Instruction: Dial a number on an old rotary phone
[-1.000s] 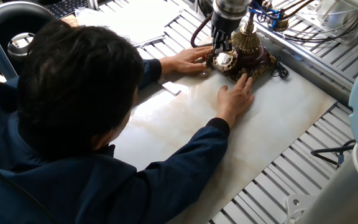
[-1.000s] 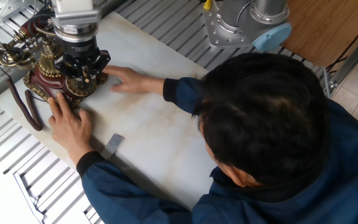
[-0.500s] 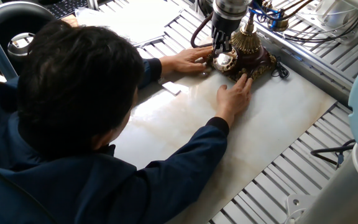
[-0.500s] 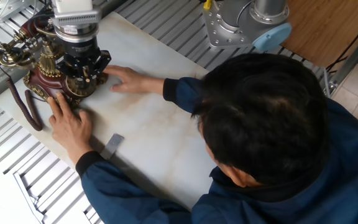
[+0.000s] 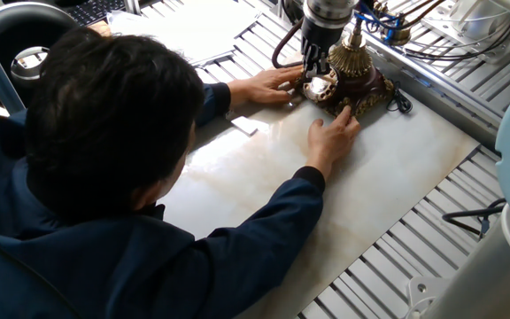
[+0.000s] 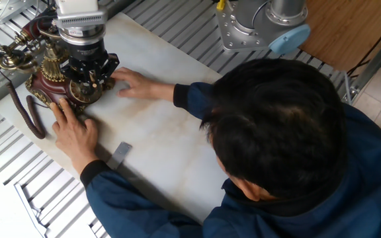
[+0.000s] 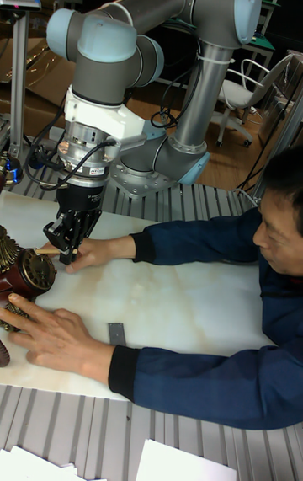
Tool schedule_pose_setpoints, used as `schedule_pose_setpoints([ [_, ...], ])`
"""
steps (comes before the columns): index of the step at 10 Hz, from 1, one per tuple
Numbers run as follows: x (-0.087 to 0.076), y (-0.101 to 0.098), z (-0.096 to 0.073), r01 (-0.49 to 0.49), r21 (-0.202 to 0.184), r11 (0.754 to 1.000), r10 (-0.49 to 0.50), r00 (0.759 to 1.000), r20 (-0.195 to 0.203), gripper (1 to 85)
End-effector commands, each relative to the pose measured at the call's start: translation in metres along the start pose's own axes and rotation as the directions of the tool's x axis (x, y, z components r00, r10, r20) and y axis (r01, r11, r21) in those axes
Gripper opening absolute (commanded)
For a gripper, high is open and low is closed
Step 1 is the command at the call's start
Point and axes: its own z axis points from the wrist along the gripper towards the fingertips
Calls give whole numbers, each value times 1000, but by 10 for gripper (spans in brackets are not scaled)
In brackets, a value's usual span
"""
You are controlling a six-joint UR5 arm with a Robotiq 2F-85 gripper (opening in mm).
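The old rotary phone stands at the far end of the white table top, dark brown with brass trim and a tall brass cradle. My gripper points straight down at its round brass dial, fingertips close together and on or just above the dial's rim. The fingers look shut, with a small light-wood stick between them. A person's two hands rest on either side of the phone's base.
The seated person in a blue jacket leans over the near side of the table. A small grey flat piece lies on the white top. A big black round device stands at the back left. The arm's base is beside the table.
The gripper stays at the dial. The person's hand at the front of the phone has shifted slightly and the head has moved a little.
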Motion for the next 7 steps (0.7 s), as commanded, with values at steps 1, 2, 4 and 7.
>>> schedule_pose_setpoints([
  [1, 0, 1, -1, -3, -7, 1000, 3, 1000, 4, 20],
  [2, 0, 1, -1, 2, -6, 1000, -2, 1000, 3, 20],
  [4, 1, 1, -1, 6, -6, 1000, -7, 1000, 0, 20],
  [7, 2, 1, -1, -1, -7, 1000, 1, 1000, -3, 20],
])
